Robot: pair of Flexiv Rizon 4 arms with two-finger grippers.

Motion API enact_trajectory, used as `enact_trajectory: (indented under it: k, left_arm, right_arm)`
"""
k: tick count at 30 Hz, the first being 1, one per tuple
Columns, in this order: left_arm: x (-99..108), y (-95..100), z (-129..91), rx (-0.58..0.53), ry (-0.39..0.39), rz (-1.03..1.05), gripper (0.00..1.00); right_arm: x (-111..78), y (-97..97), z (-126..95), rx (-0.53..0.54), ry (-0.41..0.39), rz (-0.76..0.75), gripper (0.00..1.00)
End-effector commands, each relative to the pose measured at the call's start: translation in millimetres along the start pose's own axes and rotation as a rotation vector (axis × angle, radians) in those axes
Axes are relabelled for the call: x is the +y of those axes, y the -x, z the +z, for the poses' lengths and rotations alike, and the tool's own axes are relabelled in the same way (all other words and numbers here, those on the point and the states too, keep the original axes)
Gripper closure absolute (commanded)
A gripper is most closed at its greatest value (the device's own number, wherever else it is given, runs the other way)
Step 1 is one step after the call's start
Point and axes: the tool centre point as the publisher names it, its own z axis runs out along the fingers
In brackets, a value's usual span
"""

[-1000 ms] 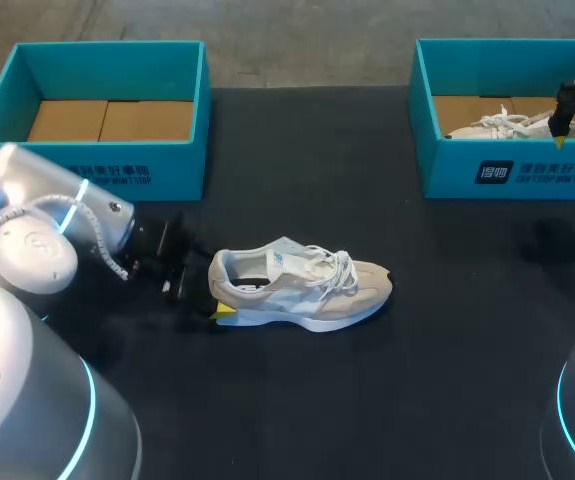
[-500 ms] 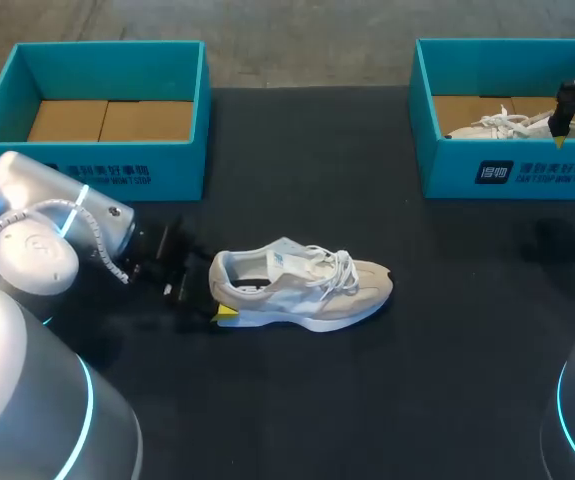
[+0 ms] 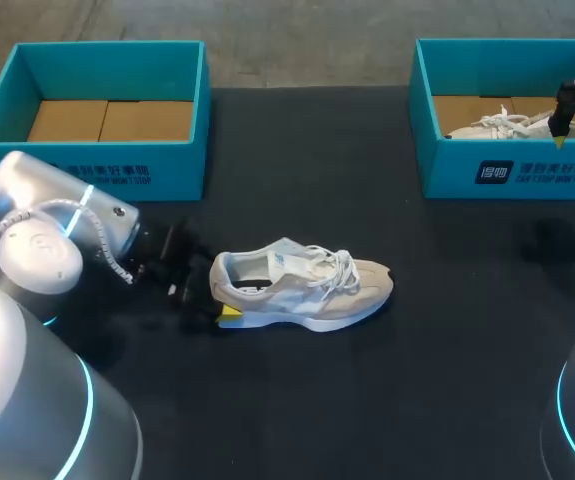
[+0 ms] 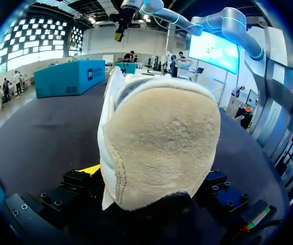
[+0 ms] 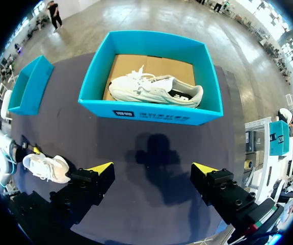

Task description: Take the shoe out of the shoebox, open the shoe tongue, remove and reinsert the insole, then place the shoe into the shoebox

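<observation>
A beige sneaker (image 3: 302, 290) with white laces lies on its sole in the middle of the black table (image 3: 367, 400), toe pointing right. My left gripper (image 3: 217, 292) is open at its heel. In the left wrist view the suede heel (image 4: 161, 148) sits between the fingers of that gripper (image 4: 149, 176), and one yellow fingertip (image 4: 92, 169) shows beside it. My right gripper (image 5: 151, 169) hangs open and empty, high over the table in front of the right shoebox (image 5: 151, 113), which holds a second sneaker (image 5: 156, 91). In the head view the right gripper (image 3: 565, 108) is at that box's far right.
An empty teal shoebox (image 3: 102, 160) with a cardboard floor stands at the back left. The right shoebox (image 3: 512, 175) stands at the back right. The left arm's elbow (image 3: 37, 250) bulks over the table's left side.
My left arm has edged a little to the right, bringing its open fingers further around the sneaker's heel. The right arm has not moved.
</observation>
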Motion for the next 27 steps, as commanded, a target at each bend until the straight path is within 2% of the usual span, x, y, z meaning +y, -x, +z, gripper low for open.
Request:
enact_trajectory:
  k: [1, 2, 3, 4, 7, 8, 27]
  left_arm:
    - [1.9, 4.9, 7.3, 0.004, 0.010, -0.002, 0.00]
    - [2.4, 5.5, 7.7, 0.002, 0.015, -0.003, 0.05]
    - [2.7, 5.9, 8.1, 0.003, 0.018, -0.003, 0.18]
    - [3.5, 7.1, 8.6, 0.005, 0.026, -0.003, 0.55]
    - [4.7, 7.6, 8.6, 0.007, 0.036, -0.002, 0.94]
    - [5.0, 7.6, 8.1, 0.010, 0.039, 0.001, 1.00]
    - [6.1, 8.0, 5.4, 0.017, 0.052, 0.015, 1.00]
  right_arm:
    - [-0.9, -0.2, 0.5, -0.001, 0.002, 0.001, 0.00]
    - [-0.9, -0.2, 0.5, -0.001, 0.002, 0.001, 0.00]
    - [-0.9, -0.2, 0.5, -0.001, 0.002, 0.001, 0.00]
    - [-0.9, -0.2, 0.5, -0.001, 0.002, 0.001, 0.00]
    - [-0.9, -0.2, 0.5, -0.001, 0.002, 0.001, 0.00]
    - [-0.9, -0.2, 0.5, -0.001, 0.002, 0.001, 0.00]
    - [-0.9, -0.2, 0.5, -0.001, 0.002, 0.001, 0.00]
